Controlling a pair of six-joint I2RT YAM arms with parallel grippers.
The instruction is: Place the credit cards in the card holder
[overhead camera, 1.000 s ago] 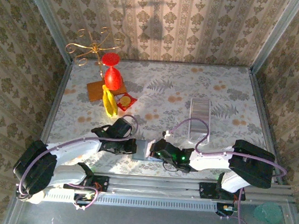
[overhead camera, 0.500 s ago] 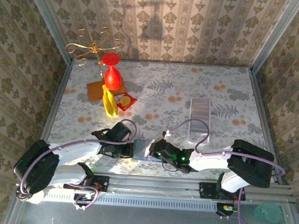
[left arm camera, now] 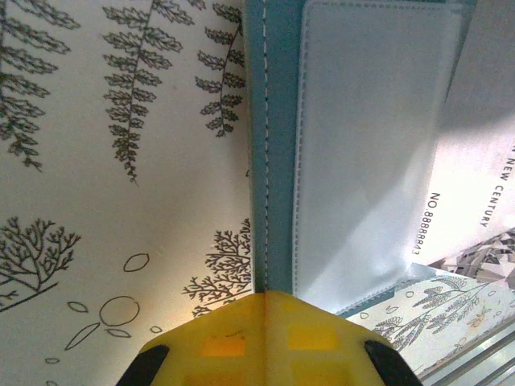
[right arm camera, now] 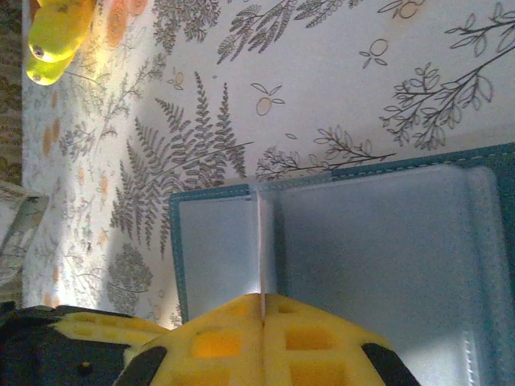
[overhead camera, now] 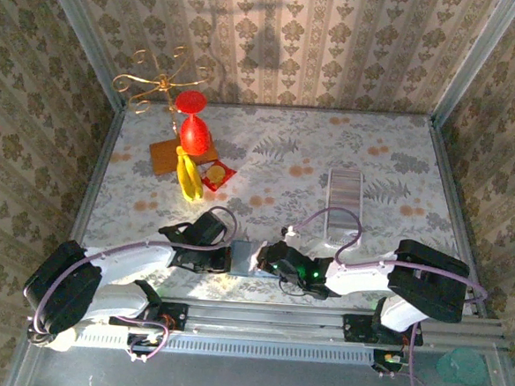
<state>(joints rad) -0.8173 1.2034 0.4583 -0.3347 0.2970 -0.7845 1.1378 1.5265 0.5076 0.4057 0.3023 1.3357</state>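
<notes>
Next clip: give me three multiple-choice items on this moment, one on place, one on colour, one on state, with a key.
1. Where is the holder?
A. by the far wall
B. between the left end effector and the right end effector
C. at the right wall
2. What colour is its stitched border?
A. red
B. yellow
C. teal
3. How do the right end effector's jaws stand?
A. shut
B. wide open
C. half open
1 B: the top view shows it between the arms' tips. 2 C: the left wrist view shows a teal edge. 3 A: its yellow fingers meet without a gap.
</notes>
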